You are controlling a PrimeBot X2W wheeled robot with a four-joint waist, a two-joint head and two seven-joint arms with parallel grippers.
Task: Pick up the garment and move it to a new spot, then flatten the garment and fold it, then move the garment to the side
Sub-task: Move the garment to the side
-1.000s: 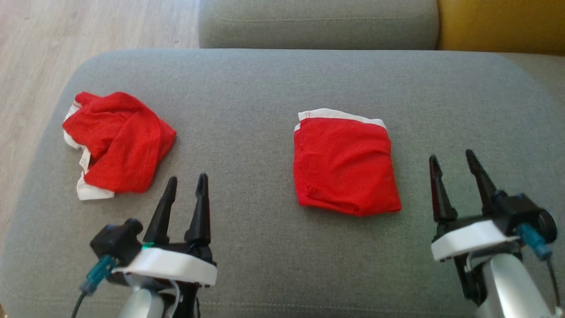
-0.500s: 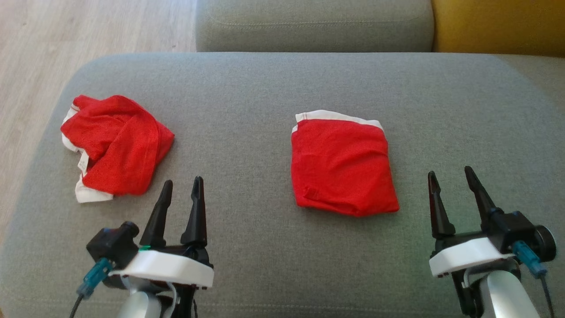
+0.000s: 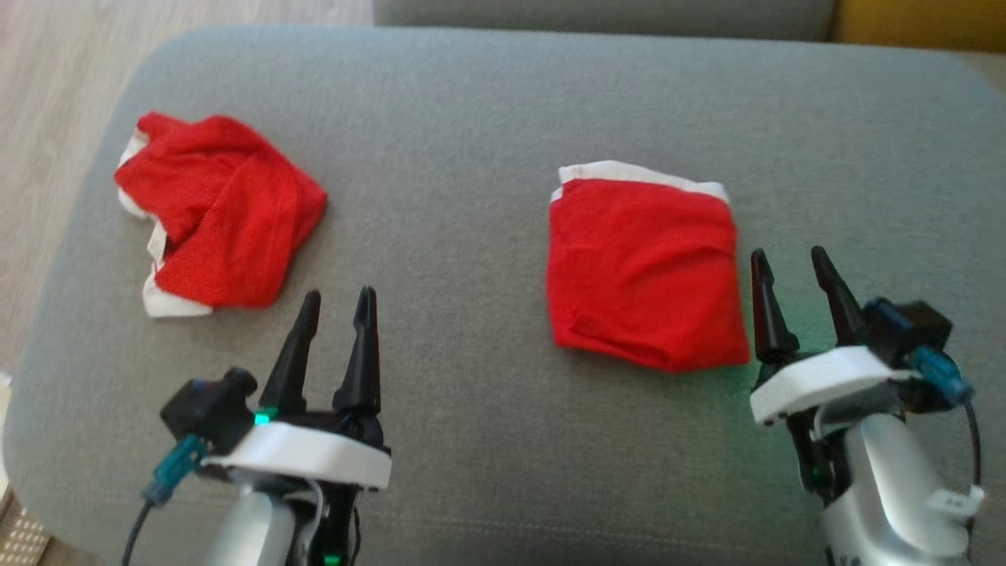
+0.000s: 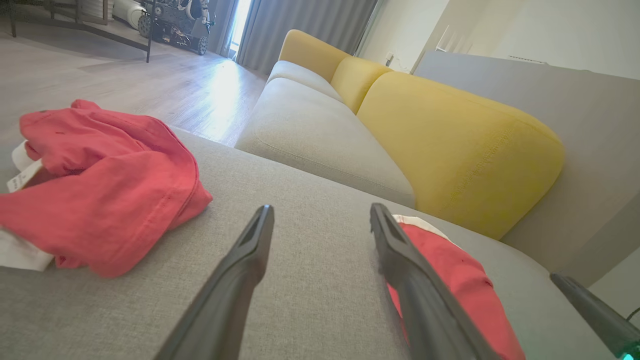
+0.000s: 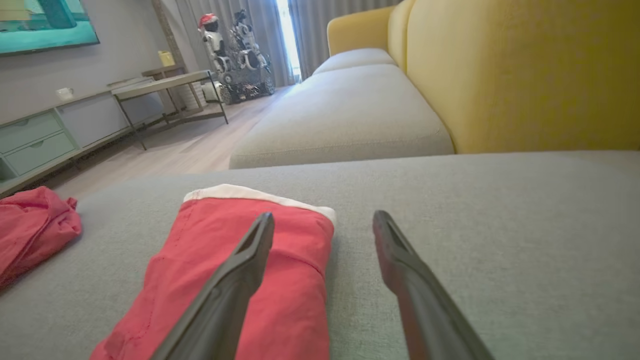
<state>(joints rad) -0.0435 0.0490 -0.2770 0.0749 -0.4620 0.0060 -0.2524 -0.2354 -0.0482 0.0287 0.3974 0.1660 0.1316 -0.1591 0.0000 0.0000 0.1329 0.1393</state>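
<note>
Left pincer and right pincer are spread, the right just beside the folded garment. The left wrist view shows a white label on the crumpled bundle, its writing illegible.

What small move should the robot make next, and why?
Probably ease the right pincer to its left, onto the edge of the folded red garment, to grip it and move it aside. It lies folded on the grey cushion, nearest that pincer, whose jaws are open and empty; the red bundle near the left pincer still looks crumpled.
</note>
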